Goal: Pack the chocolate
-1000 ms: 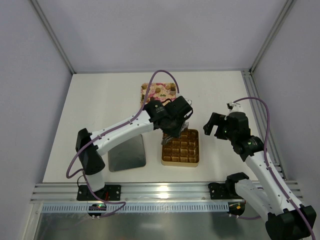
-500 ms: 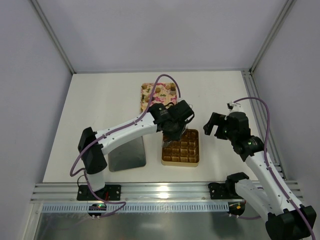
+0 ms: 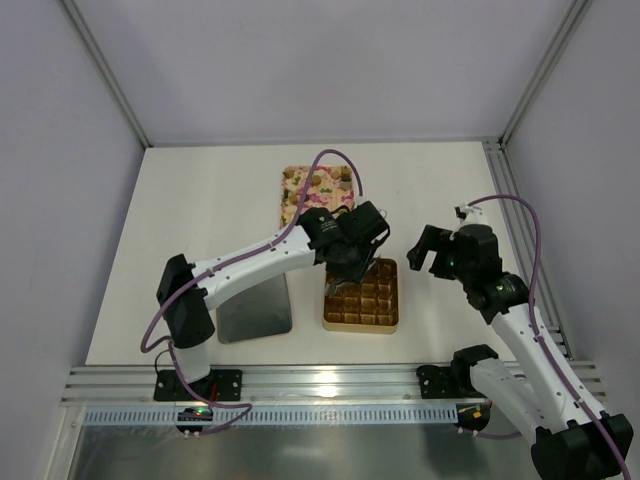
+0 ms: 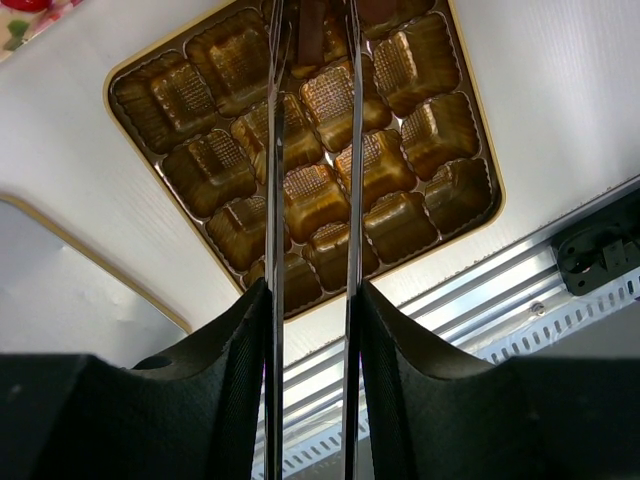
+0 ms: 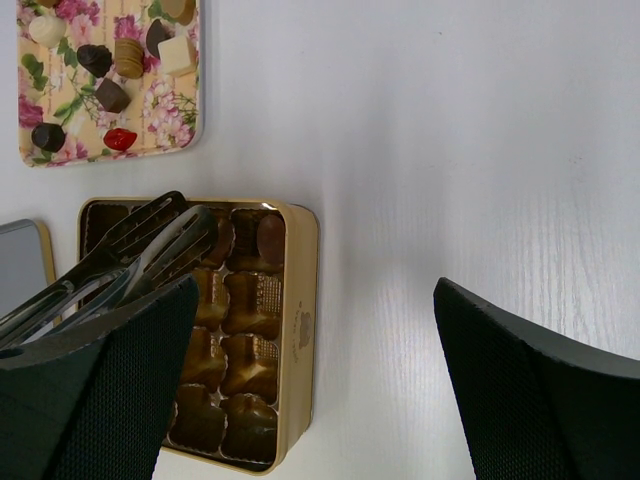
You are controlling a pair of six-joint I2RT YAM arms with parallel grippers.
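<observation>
My left gripper (image 3: 350, 262) (image 4: 312, 290) is shut on a pair of metal tongs (image 4: 272, 150). The tongs reach down over the far part of the gold box (image 3: 391, 322) (image 4: 135, 65) (image 5: 302, 330). A dark brown chocolate (image 4: 310, 28) sits between the tong tips, in a cell. One brown chocolate (image 5: 270, 238) lies in a far corner cell; most cells show bare gold. More chocolates (image 5: 112, 95) lie on the pink floral tray (image 3: 300, 199) (image 5: 160, 120). My right gripper (image 3: 425, 255) (image 5: 315, 290) is open and empty, hovering right of the box.
A grey flat lid or plate (image 3: 255, 308) lies left of the box. A slotted metal rail (image 3: 320, 382) runs along the near table edge. White walls and frame posts close the back and sides.
My left gripper with the tongs has moved a little down, over the box. The right arm has not moved.
</observation>
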